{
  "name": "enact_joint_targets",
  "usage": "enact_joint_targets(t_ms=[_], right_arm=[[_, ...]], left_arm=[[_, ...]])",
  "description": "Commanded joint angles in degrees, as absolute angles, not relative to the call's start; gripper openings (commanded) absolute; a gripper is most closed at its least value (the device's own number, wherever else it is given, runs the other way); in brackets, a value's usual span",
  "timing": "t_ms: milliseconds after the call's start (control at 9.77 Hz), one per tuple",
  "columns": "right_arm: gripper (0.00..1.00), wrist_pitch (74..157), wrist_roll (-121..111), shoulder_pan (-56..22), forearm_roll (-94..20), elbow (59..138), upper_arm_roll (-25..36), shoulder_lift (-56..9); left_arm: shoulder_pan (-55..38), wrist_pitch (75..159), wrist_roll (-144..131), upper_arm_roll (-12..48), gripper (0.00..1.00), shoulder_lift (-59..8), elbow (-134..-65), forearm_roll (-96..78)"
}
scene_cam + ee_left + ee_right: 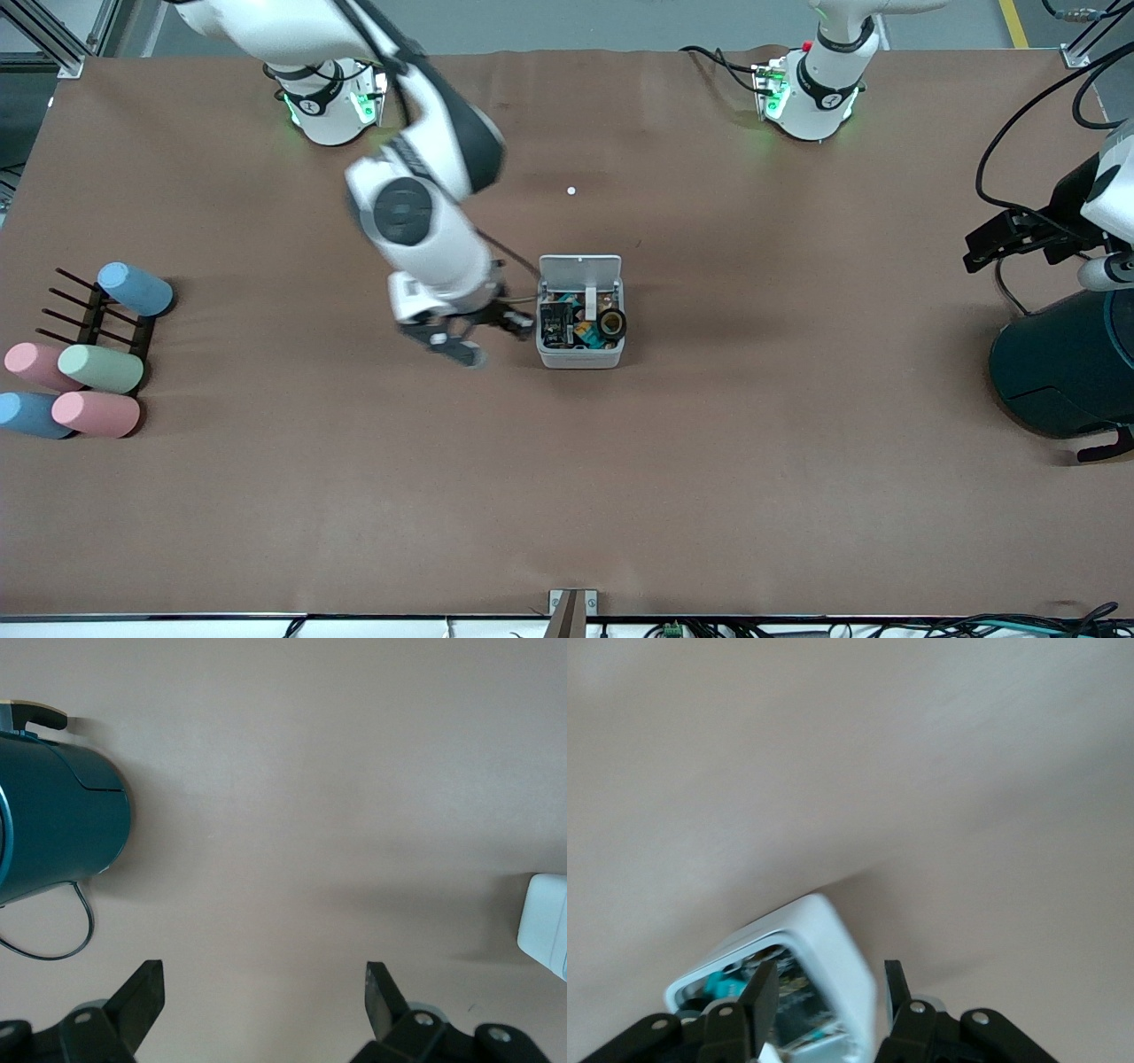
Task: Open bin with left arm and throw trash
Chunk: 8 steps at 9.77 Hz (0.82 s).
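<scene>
The small white-grey square plastic bin (pixel 580 354) with rounded corners sat near the middle of the brown table (pixel 709 496), its flat hinged lid (pixel 580 268) standing open on the side toward the robot bases. Inside lay a black packet with white print (pixel 555 323), too small to read, and a small black tape roll (pixel 611 324) leaning at the rim, among teal and beige scraps that could not be told apart. No brand or label was legible on the bin.

The right gripper (pixel 478 341) hung just beside the bin, on the side toward the right arm's end of the table, fingers parted and holding nothing; in the right wrist view the bin's rounded wall (pixel 833 966) showed between its black fingertips (pixel 762 992).

The left gripper (pixel 261 992) waited at the left arm's end of the table, fingers spread wide and empty, over bare table beside a large dark teal cylinder (pixel 1063 372).

Pastel cups (pixel 97 390) lay on a black rack (pixel 97 315) at the right arm's end.
</scene>
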<state>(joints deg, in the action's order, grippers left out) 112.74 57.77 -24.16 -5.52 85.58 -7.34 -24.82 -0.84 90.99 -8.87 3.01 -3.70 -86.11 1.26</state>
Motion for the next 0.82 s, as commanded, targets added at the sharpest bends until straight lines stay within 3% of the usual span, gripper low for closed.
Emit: enact_joint_targets(t_ms=[0, 409, 512, 614, 717], right_arm=[[0.56, 100.8, 47.9, -15.2, -8.0, 88.3, -8.5, -15.9], [0.68, 78.8, 21.1, 0.6, -7.8, 88.2, -8.1, -2.6], [0.77, 75.4, 15.9, 3.8, -7.5, 88.2, -8.1, 0.5], [0.97, 73.0, 11.9, 6.6, -7.0, 88.2, -8.0, 3.9], [1.0, 72.4, 9.9, 8.5, -6.3, 88.2, -8.0, 6.2]], left_arm=[[-0.7, 90.6, -7.8, 2.8, 1.0, -3.4, -86.2, 0.4], [-1.2, 90.5, -8.8, 3.3, 1.0, -2.7, -86.7, 0.4], [-0.8, 90.6, -8.4, 3.4, 1.0, -2.3, -87.1, 0.4], [-0.7, 91.3, -8.3, 3.4, 1.0, -0.5, -89.5, 0.4], [-0.8, 94.1, -8.6, 3.4, 1.0, 2.3, -93.8, 0.4]])
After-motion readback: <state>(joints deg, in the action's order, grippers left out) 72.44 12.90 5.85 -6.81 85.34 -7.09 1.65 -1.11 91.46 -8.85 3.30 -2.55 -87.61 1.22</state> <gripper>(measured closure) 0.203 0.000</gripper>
